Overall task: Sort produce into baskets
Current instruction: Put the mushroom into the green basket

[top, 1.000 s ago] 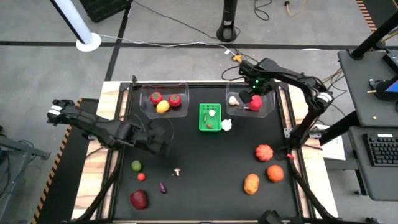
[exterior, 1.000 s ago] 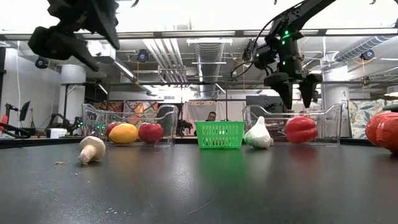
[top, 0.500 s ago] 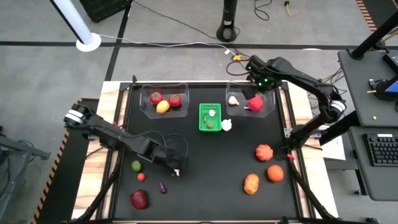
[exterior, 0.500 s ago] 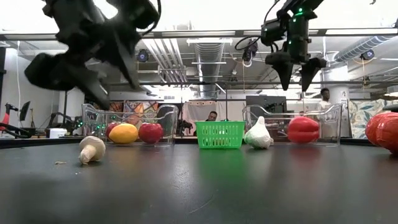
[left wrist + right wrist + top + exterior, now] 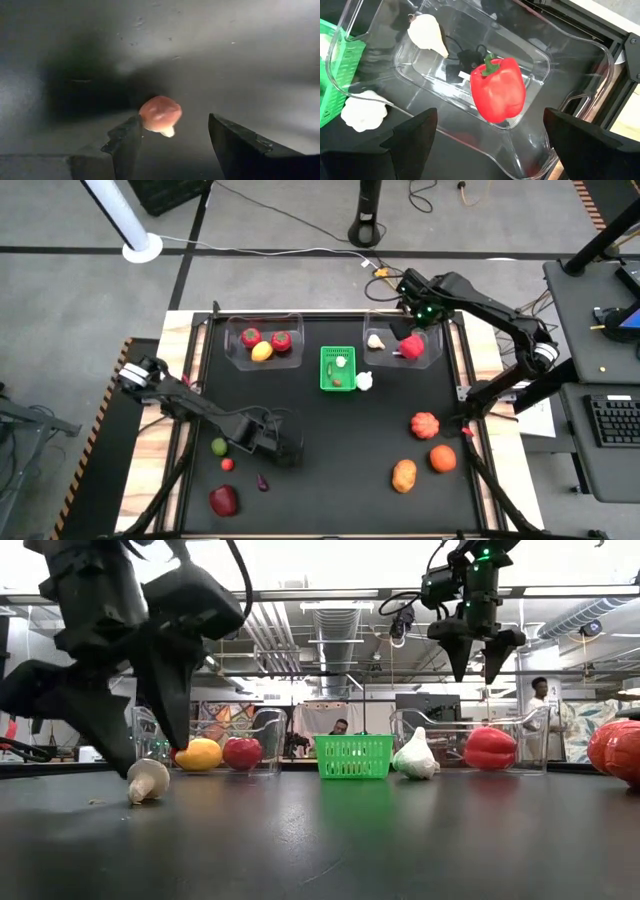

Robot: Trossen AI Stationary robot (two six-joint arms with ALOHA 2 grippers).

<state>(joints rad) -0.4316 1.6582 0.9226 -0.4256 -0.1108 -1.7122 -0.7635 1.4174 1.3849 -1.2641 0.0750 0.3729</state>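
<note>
Black table top point(image 5: 330, 430) carrying the lot: left clear bin point(image 5: 264, 342), green basket point(image 5: 337, 369) and right clear bin point(image 5: 402, 342) along the far side, a white garlic bulb point(image 5: 365, 381) just beside the basket. Near left: mushroom point(image 5: 147, 779), green lime point(image 5: 219, 446), red apple point(image 5: 223, 500). Near right: pumpkin point(image 5: 425, 425), orange point(image 5: 442, 458), potato point(image 5: 404, 475).
</note>
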